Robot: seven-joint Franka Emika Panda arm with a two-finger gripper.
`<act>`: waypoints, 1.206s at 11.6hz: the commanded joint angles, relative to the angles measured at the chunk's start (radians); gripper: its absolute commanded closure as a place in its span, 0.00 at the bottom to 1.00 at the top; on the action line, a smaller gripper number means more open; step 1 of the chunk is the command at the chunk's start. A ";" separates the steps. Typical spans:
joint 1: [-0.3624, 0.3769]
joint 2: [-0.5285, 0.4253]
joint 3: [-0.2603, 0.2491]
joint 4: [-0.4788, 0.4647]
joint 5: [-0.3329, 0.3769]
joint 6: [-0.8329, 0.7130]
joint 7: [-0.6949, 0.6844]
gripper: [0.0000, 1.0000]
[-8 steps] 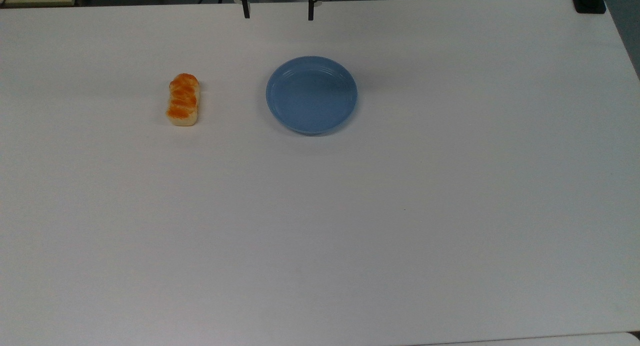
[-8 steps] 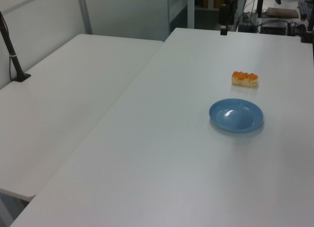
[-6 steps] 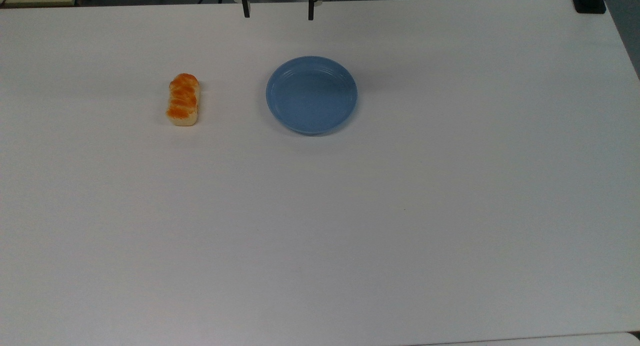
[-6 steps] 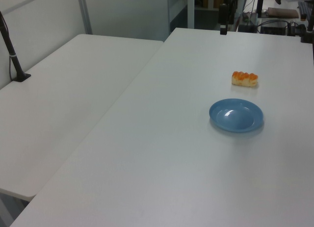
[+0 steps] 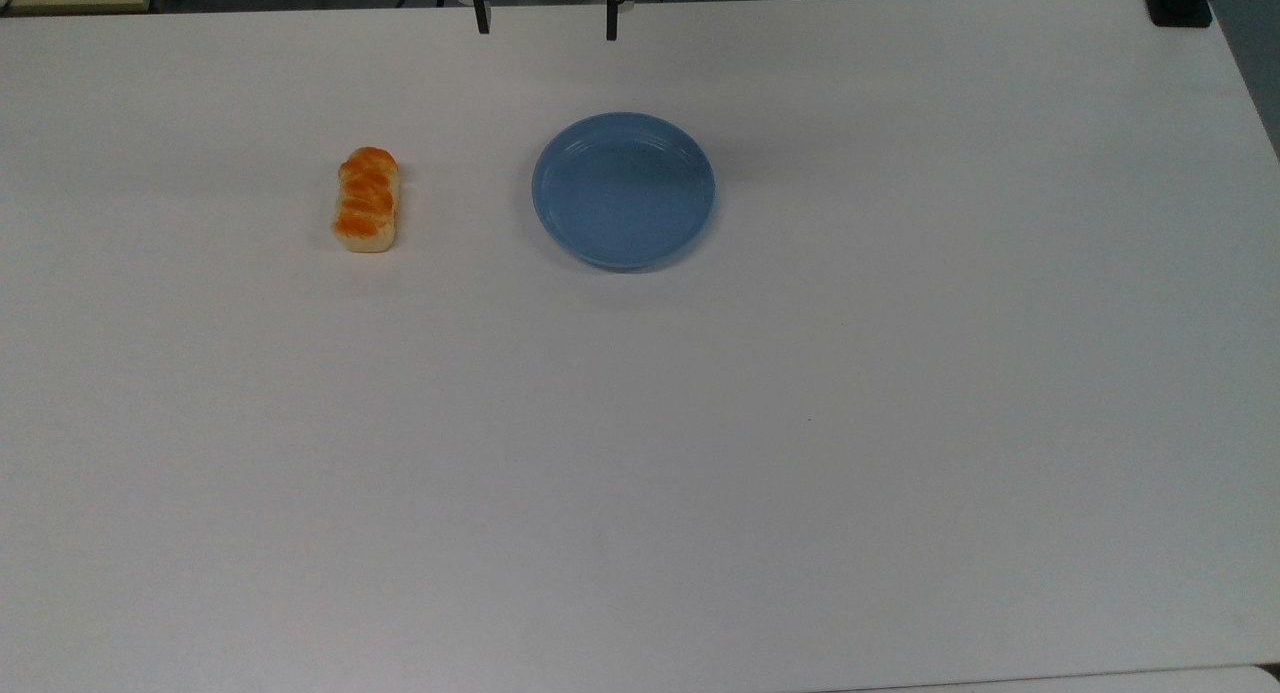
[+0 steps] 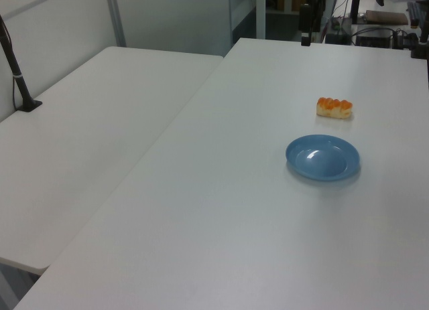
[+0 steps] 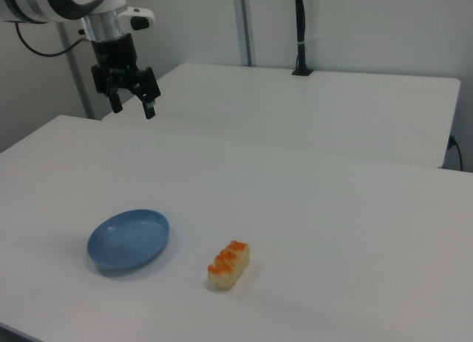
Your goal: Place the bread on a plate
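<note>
Black gripper point(image 7: 133, 106) hangs high over table edge (jaws spread).

The top view looks steeply down on the tabletop point(image 5: 700, 453) from above its near edge, facing the far edge where the gripper point(image 5: 545, 21) hangs. The left view stands off one corner, high and further back, taking in a second table point(image 6: 87, 142). The right view looks down from the opposite side. All three share the plate point(image 5: 623, 190) and bread point(image 5: 367, 199).
</note>
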 commanded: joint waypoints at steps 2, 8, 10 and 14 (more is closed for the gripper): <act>-0.085 -0.053 -0.015 -0.055 0.007 0.007 -0.062 0.00; -0.272 -0.116 -0.020 -0.423 -0.034 0.278 -0.285 0.00; -0.304 -0.092 -0.020 -0.572 -0.071 0.437 -0.285 0.00; -0.353 0.037 -0.020 -0.606 -0.108 0.557 -0.293 0.00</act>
